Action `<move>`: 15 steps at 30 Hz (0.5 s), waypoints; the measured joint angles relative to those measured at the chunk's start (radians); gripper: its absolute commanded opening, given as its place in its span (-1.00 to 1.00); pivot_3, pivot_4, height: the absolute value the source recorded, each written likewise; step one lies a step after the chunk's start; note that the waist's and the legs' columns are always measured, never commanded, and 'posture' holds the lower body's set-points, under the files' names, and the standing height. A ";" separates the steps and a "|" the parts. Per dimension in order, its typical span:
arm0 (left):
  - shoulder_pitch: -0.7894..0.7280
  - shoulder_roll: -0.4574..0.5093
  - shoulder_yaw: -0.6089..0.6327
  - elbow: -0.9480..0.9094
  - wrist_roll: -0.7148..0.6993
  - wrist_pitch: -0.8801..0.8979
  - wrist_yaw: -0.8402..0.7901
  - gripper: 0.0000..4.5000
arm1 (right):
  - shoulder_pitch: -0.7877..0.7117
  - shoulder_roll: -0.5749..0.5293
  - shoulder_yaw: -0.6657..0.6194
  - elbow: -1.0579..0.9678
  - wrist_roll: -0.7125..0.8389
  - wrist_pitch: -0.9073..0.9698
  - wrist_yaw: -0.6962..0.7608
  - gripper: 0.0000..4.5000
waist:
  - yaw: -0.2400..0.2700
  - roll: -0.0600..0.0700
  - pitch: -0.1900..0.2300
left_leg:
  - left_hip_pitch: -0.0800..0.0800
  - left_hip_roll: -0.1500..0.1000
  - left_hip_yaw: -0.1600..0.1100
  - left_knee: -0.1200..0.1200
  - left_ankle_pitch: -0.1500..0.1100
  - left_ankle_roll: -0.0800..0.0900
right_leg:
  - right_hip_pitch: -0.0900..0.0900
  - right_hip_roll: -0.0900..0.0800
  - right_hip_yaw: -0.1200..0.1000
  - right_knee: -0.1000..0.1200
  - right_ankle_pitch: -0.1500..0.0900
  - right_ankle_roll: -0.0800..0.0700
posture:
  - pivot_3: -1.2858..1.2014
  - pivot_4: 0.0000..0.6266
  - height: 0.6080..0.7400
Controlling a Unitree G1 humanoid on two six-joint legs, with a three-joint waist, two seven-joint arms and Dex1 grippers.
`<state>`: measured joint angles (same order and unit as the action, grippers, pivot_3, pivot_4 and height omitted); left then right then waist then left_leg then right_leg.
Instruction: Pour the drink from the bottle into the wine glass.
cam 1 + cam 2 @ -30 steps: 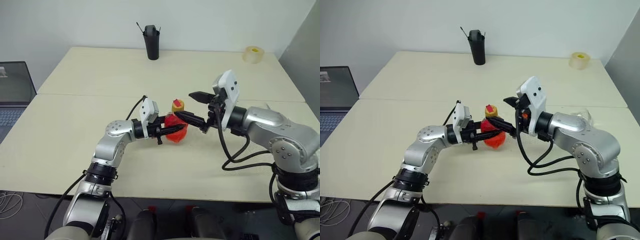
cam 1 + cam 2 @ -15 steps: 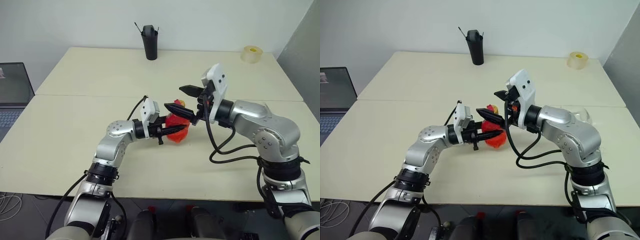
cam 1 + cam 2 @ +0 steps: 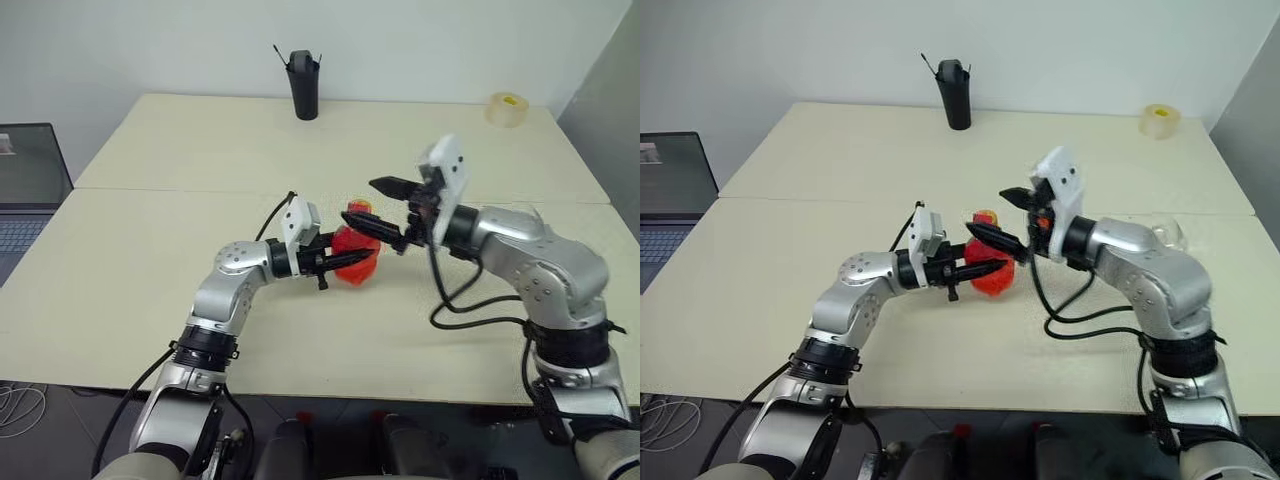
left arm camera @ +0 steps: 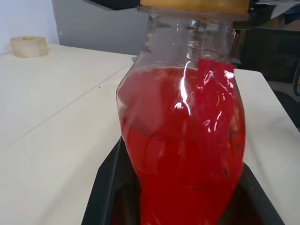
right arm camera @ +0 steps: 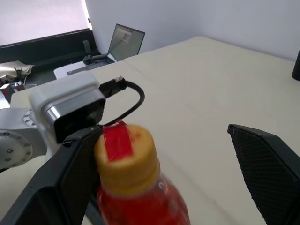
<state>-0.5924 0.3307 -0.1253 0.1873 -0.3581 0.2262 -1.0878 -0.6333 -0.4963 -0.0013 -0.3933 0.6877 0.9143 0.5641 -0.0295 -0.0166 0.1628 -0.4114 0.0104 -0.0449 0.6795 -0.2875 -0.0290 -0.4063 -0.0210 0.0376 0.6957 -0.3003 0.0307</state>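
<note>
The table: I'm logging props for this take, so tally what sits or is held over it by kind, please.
Bottle of red drink: 1
Wine glass: 1
Black cup: 1
Tape roll: 1
Total: 4

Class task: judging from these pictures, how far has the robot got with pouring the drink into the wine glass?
Done: the left gripper is shut on the bottle, upright above the table. In hand: the open right gripper brackets the yellow cap, which is on. Left: uncapping and pouring; the drink fills the bottle, and the wine glass stands behind the right arm.
</note>
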 measured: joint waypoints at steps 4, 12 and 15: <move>-0.001 0.000 0.002 0.001 0.004 -0.002 -0.006 -0.53 | 0.094 -0.123 -0.118 -0.058 0.066 0.048 0.034 1.00 | 0.001 0.000 0.000 | 0.000 0.000 0.000 0.000 0.000 0.000 | 0.000 0.000 0.000 0.000 0.000 0.000 | 0.03 -0.52 1.00; -0.007 -0.003 0.002 0.006 0.005 -0.015 -0.016 -0.59 | 0.125 -0.160 -0.125 -0.165 0.198 0.098 0.064 1.00 | -0.008 0.000 0.000 | 0.002 0.001 0.001 -0.001 0.000 0.001 | 0.000 0.002 0.000 0.001 0.000 0.000 | 0.03 -0.52 1.00; -0.009 -0.001 0.003 0.012 0.006 -0.015 -0.016 -0.59 | 0.062 -0.104 -0.073 -0.161 0.188 0.099 0.013 1.00 | -0.008 0.000 0.000 | 0.002 0.001 0.002 -0.001 0.000 0.000 | 0.000 0.002 0.000 0.001 0.000 0.000 | 0.03 -0.52 1.00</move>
<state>-0.6011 0.3298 -0.1226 0.1995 -0.3523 0.2110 -1.1041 -0.5713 -0.6000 -0.0740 -0.5542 0.8758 1.0138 0.5776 -0.0377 -0.0166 0.1628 -0.4093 0.0114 -0.0433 0.6789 -0.2878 -0.0285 -0.4061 -0.0190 0.0378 0.6969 -0.3003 0.0306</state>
